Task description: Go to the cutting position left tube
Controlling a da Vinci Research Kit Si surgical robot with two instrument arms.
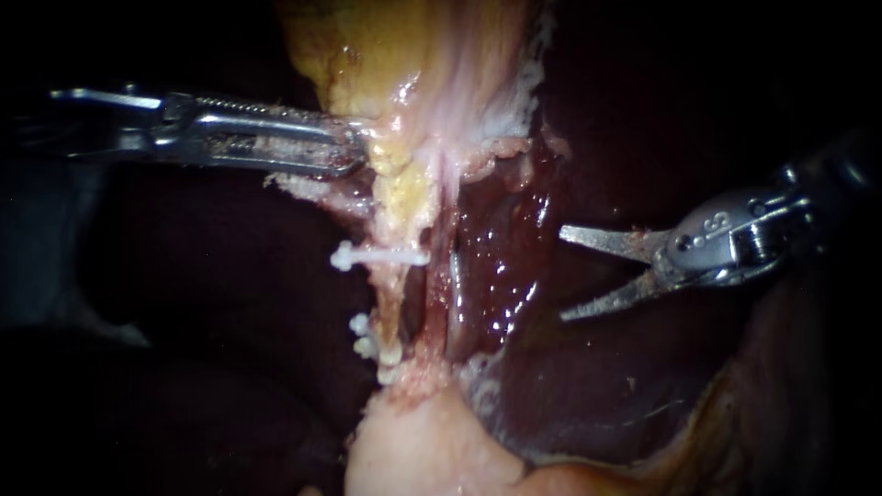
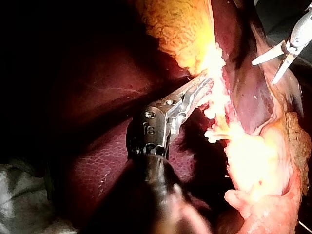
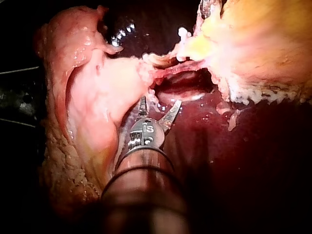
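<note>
Left instrument (image 1: pixel 356 152): my jaws closed on the gallbladder (image 1: pixel 386 55).
Right instrument (image 1: pixel 563 273): jaws wide open, empty — left tube (image 1: pixel 395 308) well apart, ahead of them.

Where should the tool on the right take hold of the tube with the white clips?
Probably on the bare stretch of the left tube between the upper clip and the lower clips. The tube runs up and down, so the open right instrument could come in from the right and close across it, minding the right tube in between.
</note>
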